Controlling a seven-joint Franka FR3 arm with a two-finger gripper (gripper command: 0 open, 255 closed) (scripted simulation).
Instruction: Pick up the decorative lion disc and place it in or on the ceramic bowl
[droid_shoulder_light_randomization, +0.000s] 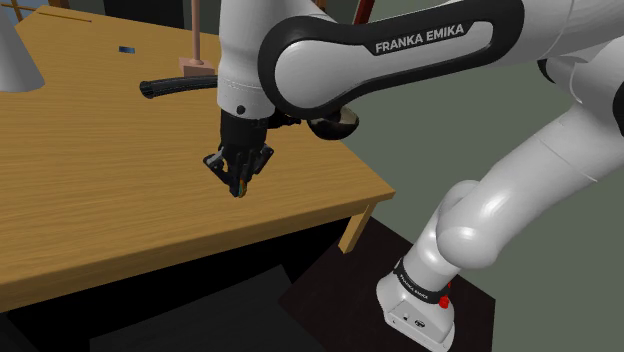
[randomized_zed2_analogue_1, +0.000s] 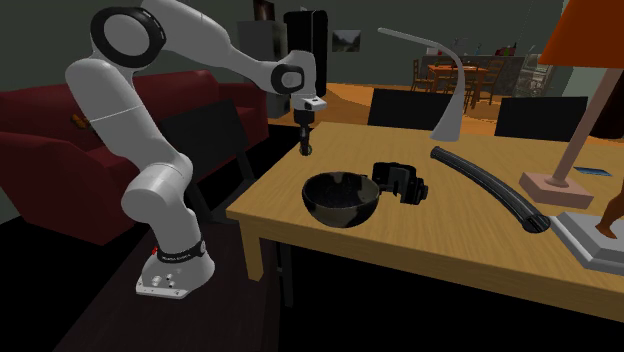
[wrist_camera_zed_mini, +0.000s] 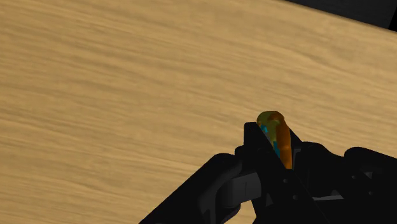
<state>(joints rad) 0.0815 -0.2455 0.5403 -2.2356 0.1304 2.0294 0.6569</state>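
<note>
My black gripper (droid_shoulder_light_randomization: 240, 178) hangs above the wooden table (droid_shoulder_light_randomization: 90, 190), shut on the lion disc (droid_shoulder_light_randomization: 241, 188). The disc is small, with orange, green and blue patches. In the wrist view the disc (wrist_camera_zed_mini: 277, 137) stands edge-on, clasped between the fingers (wrist_camera_zed_mini: 254, 149), with bare tabletop behind it. The bowl (randomized_zed2_analogue_1: 340, 200) is dark and glossy and sits near the table's front edge in the second exterior view. There my gripper (randomized_zed2_analogue_1: 305, 148) is up and to the left of the bowl, apart from it. In the shoulder view my arm partly hides the bowl (droid_shoulder_light_randomization: 335, 123).
A black blocky object (randomized_zed2_analogue_1: 400, 182) lies right beside the bowl. A long black tube (randomized_zed2_analogue_1: 490, 185) crosses the table. A white curved lamp (randomized_zed2_analogue_1: 450, 90), an orange-shaded lamp (randomized_zed2_analogue_1: 590, 100) and a small blue item (randomized_zed2_analogue_1: 592, 173) stand farther off. A red sofa (randomized_zed2_analogue_1: 60, 150) is behind the arm.
</note>
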